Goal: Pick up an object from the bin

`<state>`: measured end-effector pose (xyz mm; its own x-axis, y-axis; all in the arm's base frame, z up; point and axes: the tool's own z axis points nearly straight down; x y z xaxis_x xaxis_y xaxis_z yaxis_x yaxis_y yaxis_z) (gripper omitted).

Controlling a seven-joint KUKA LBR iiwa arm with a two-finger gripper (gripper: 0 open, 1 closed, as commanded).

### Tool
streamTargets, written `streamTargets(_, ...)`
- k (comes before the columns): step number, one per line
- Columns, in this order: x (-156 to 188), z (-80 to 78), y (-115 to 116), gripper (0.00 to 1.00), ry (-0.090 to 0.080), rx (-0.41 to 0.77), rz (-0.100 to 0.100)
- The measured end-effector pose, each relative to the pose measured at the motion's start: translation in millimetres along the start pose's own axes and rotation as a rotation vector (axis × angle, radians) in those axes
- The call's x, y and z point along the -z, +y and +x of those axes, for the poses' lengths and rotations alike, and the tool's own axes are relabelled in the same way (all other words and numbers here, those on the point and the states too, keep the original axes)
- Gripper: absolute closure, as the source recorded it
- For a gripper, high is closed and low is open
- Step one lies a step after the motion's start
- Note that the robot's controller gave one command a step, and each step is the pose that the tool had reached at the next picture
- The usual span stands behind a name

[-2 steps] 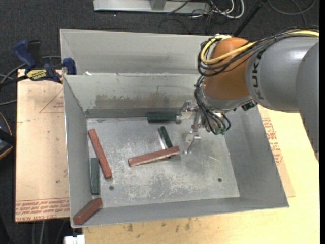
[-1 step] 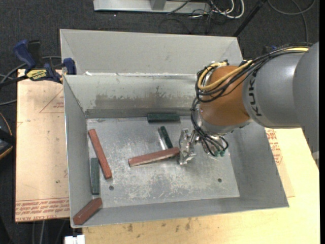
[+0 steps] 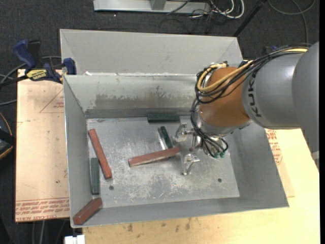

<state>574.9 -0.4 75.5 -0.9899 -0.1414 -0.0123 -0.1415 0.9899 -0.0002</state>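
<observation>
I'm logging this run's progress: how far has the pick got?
Done: the hand is low inside the bin, at the right end of the reddish-brown bar lying mid-floor, near a dark green bar. In hand: nothing visibly gripped. Left: the grasp and lift; that bar lies flat on the floor.

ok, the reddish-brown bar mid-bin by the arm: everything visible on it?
The reddish-brown bar is a long, thin, flat-sided stick, matte, seemingly intact. It lies flat on the bin floor near the middle, right end angled slightly toward the back wall. That end stops just short of the gripper fingers. A dark green stick ends close to it; contact unclear.
</observation>
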Motion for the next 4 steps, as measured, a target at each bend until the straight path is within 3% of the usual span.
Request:
streamTargets(1, 0, -0.1, 0, 0.0, 0.0, 0.0, 0.0)
streamTargets(2, 6, -28.1, 49, 1.0, -0.019, -0.085, 0.002)
streamTargets(3, 6, -28.1, 49, 1.0, -0.019, -0.085, 0.003)
streamTargets(4, 127, -35.4, 50, 1.0, 0.009, -0.069, 0.0)
